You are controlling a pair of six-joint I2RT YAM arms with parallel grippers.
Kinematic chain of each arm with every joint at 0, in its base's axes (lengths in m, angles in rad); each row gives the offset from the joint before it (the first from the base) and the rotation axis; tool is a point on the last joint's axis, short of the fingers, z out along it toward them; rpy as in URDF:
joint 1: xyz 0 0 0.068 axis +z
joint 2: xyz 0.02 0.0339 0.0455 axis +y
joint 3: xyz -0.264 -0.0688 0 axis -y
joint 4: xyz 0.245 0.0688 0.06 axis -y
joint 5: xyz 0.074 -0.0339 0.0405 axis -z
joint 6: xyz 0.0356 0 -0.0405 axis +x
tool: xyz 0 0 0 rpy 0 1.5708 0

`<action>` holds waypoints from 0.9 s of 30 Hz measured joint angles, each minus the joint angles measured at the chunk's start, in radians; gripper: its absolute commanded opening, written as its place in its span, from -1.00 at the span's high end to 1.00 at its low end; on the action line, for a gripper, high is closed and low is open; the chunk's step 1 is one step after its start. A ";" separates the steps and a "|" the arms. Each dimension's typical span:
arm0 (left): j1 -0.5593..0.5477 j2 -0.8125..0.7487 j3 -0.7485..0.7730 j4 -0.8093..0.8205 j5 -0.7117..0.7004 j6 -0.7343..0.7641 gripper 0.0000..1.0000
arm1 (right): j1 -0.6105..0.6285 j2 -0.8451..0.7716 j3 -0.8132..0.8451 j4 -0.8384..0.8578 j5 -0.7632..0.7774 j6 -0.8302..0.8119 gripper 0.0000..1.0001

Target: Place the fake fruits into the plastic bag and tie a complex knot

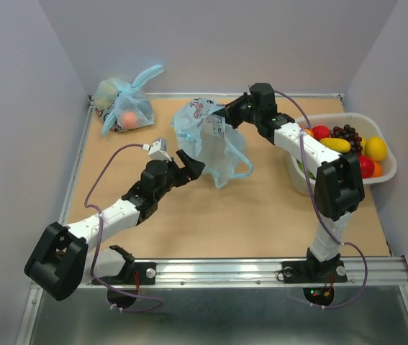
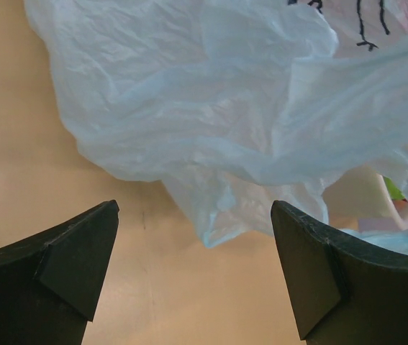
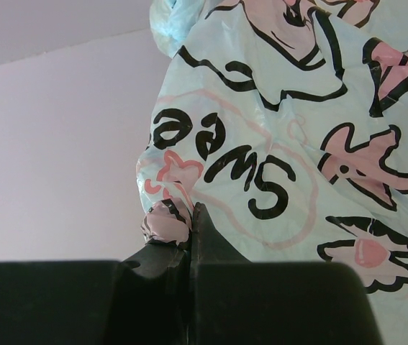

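Observation:
The plastic bag (image 1: 207, 140), light blue with a white panel of pink-and-dark cartoon figures, hangs above the table's middle. My right gripper (image 1: 225, 115) is shut on the bag's printed panel (image 3: 275, 136) and holds it up; a pinched fold bulges beside the fingertips (image 3: 166, 221). My left gripper (image 1: 191, 165) is open and empty just left of the bag's lower edge (image 2: 218, 215), with the hanging plastic between and beyond its fingers. The fake fruits (image 1: 347, 144) lie in a white tub at the right: red, yellow, orange pieces and dark grapes. No knot shows on the hanging bag.
A white tub (image 1: 387, 172) stands at the right table edge beside the right arm. A smaller tied light-blue bag (image 1: 124, 108) with pale and pink lumps lies at the back left. Grey walls enclose the table on three sides.

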 measured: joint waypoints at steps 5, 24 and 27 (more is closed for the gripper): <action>-0.061 -0.026 0.000 0.019 -0.019 -0.034 -0.97 | 0.000 0.029 0.013 0.005 0.031 0.004 0.99; -0.021 0.344 0.179 0.049 -0.162 -0.051 0.46 | 0.000 0.088 0.035 0.006 0.018 0.067 0.99; 0.034 0.354 0.190 0.000 -0.114 -0.004 1.00 | -0.005 0.088 0.035 0.006 0.015 0.066 0.99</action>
